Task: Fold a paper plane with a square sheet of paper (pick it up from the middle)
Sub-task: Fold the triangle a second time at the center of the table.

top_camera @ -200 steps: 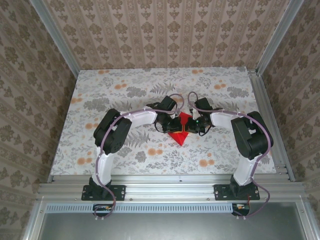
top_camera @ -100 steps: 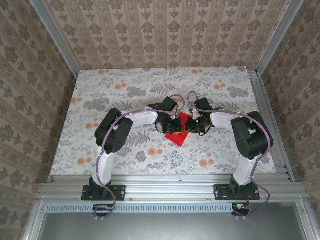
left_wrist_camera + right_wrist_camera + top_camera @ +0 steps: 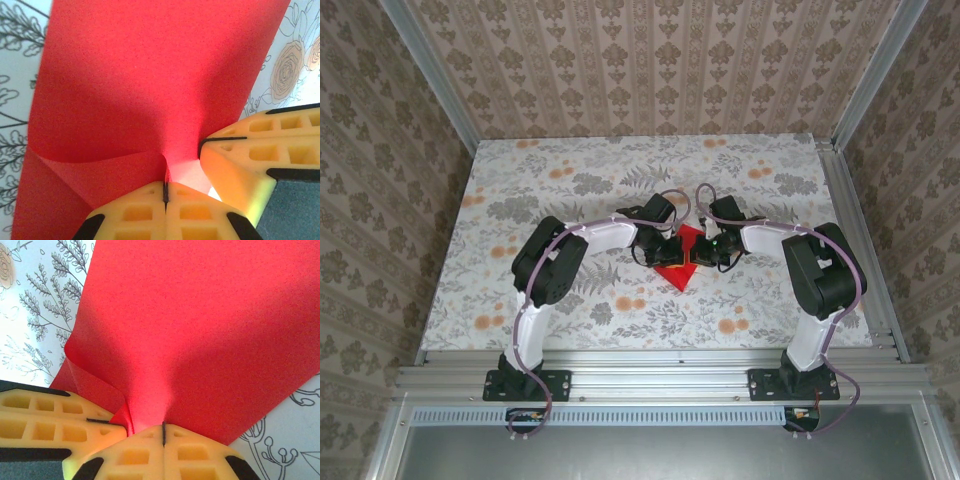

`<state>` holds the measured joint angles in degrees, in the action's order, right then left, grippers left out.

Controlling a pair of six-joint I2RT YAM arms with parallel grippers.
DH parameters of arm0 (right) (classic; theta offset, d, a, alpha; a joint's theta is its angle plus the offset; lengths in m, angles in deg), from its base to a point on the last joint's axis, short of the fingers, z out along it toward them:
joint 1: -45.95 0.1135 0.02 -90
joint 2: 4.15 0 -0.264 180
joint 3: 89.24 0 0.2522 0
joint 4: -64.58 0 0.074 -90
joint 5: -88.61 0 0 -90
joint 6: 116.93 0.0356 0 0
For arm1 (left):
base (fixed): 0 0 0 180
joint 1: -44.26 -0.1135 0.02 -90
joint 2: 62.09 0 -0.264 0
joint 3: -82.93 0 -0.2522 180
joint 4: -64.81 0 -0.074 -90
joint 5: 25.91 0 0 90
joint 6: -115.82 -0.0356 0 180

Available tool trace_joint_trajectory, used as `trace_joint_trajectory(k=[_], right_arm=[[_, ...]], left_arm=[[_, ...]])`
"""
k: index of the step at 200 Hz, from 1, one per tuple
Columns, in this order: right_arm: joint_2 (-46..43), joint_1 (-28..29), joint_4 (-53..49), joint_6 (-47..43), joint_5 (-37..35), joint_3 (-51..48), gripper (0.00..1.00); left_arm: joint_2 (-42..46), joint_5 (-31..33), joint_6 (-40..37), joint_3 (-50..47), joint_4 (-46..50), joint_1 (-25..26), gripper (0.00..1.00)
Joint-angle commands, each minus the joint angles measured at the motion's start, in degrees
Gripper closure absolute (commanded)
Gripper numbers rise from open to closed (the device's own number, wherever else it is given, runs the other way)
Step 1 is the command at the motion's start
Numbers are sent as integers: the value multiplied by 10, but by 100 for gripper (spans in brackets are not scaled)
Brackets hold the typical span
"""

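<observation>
My left hand (image 3: 165,196) and my right hand (image 3: 164,432) are both pressed together on the sheet of paper (image 3: 681,270). Each one pinches a raised ridge at the middle of the sheet, and the two hands are just beside each other. The paper lies near the centre of the counter (image 3: 570,170). I judge the task is at its beginning: the middle grip is made, but I see only soft curls and no sharp crease, so every fold is left to do. One corner points to the near edge. The counter around is open and the walls are well apart; only between my hands is the room tight.
</observation>
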<state>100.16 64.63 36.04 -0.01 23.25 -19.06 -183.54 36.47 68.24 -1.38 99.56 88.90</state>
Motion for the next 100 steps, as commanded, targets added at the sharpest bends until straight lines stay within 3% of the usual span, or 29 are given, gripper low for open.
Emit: trace_joint_trajectory(k=[1, 32, 100], right_arm=[[-8, 5, -5, -4, 7, -15, 93], [-13, 5, -2, 0, 8, -18, 93], [-76, -6, -5, 12, -1, -36, 93]], left_arm=[[-24, 4, -7, -1, -8, 6, 92], [-23, -1, -3, -8, -23, 6, 79], [-20, -8, 0, -22, -45, 6, 60]])
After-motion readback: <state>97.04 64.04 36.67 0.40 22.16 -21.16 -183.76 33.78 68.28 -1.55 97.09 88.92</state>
